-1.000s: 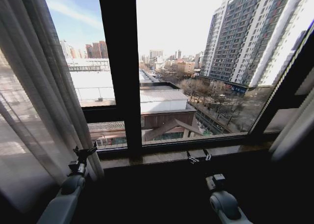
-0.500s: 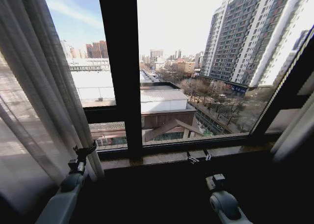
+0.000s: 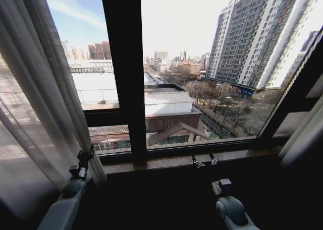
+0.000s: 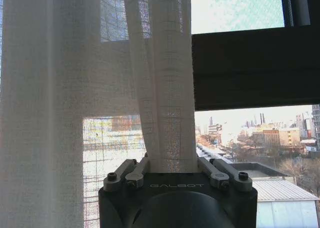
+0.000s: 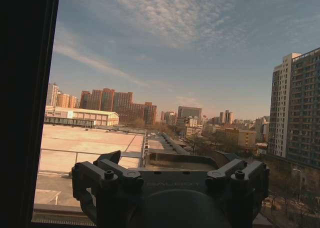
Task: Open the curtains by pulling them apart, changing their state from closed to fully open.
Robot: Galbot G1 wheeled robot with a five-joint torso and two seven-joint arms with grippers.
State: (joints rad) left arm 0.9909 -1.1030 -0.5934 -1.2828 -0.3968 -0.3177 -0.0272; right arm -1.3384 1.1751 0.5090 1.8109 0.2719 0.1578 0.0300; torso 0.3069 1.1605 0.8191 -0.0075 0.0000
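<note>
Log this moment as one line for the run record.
left gripper: at left curtain inner edge, fold between fingers | right gripper: open, at sill | curtains: parted, window exposed

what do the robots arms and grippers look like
Both arms have smooth, rounded light grey shells ending in black wrist sections. The left gripper and right gripper are black metal with thin linkage fingers joined by visible screws. Each dark gripper body carries embossed "GALBOT" lettering, clearest in the left wrist view. No loose cables are visible.
</note>
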